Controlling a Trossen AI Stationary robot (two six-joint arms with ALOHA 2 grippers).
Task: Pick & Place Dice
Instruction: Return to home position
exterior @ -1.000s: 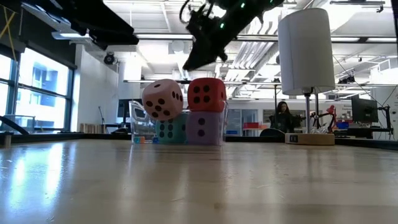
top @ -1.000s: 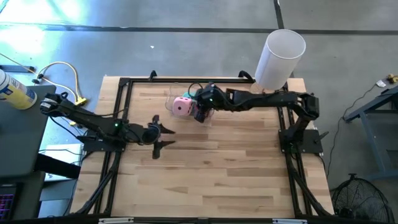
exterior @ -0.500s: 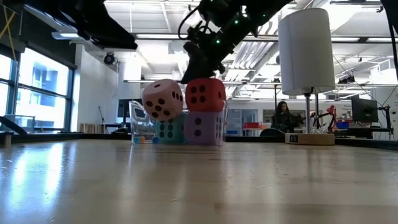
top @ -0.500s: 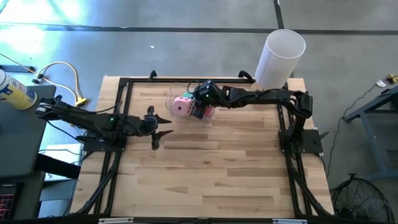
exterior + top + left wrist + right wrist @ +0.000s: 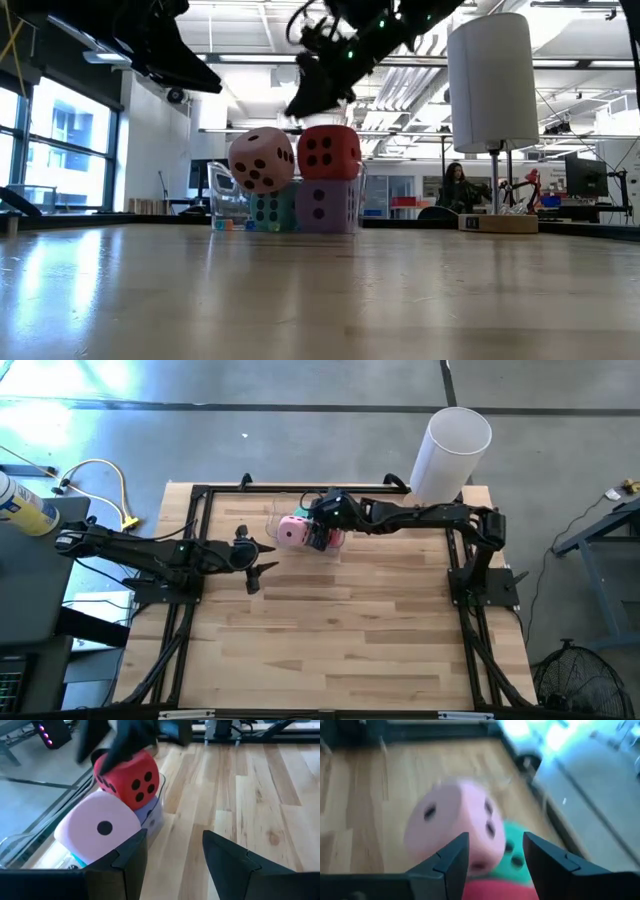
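Four dice piled in a clear bin (image 5: 222, 196) on the far part of the desk (image 5: 350, 640), a bit left of the middle. Down low inside: teal die (image 5: 272, 210) and purple die (image 5: 328, 207), side by side. Up on the teal one: pink die (image 5: 262, 159), tilted, poking out over the rim. Up on the purple one: red die (image 5: 331, 153), nearly level, also above the rim, just beside the pink die.

Right end effector (image 5: 322, 532): reached in from the right side, hanging just above the red die, with a small gap showing in the low view. Fingers (image 5: 451, 862) spread wide, nothing between them. Past them in the right wrist view: pink die close up, teal die beside it, a strip of red at the edge.

Left end effector (image 5: 260, 563): over bare wood, near the bin on its left and nearer side, pointed at the pile. Fingers (image 5: 127, 862) well apart, holding nothing. Ahead of them in the left wrist view: red die, pink die, a bit of the purple die under the red one.

White tube (image 5: 450, 450): tall, upright, by the far right corner of the desk, well apart from the dice. Person (image 5: 455, 187) far off in the room behind.
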